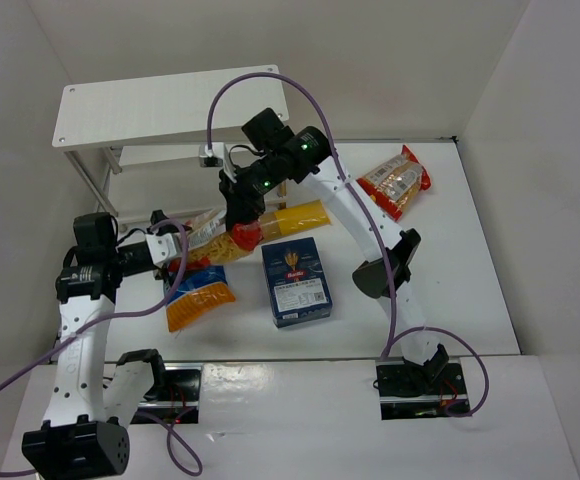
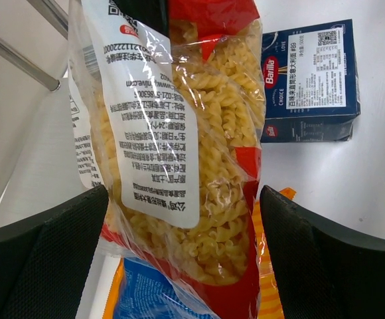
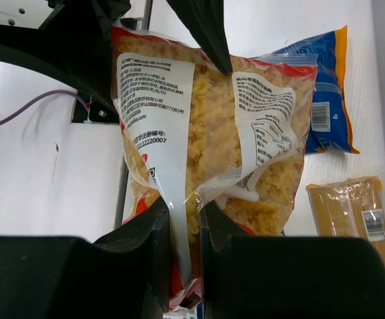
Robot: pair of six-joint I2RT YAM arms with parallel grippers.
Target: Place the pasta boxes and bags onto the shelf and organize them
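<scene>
My right gripper (image 1: 238, 212) is shut on a fold of a red-edged clear bag of tan pasta (image 1: 218, 242), seen close in the right wrist view (image 3: 206, 133), and holds it just in front of the white shelf (image 1: 170, 105). My left gripper (image 1: 175, 245) is open, its fingers (image 2: 46, 259) on either side of the bag's other end (image 2: 192, 133). The blue-and-orange bag (image 1: 198, 300) lies under it. The dark blue box (image 1: 297, 280) lies mid-table. A long yellow pack (image 1: 298, 215) lies behind the box. The second red-edged bag (image 1: 395, 182) lies at the far right.
A silver shelf leg (image 2: 20, 60) runs close to the left of the held bag. The enclosure's white walls stand behind and beside the table. The purple cable (image 1: 220, 95) of the right arm loops over the shelf's right end.
</scene>
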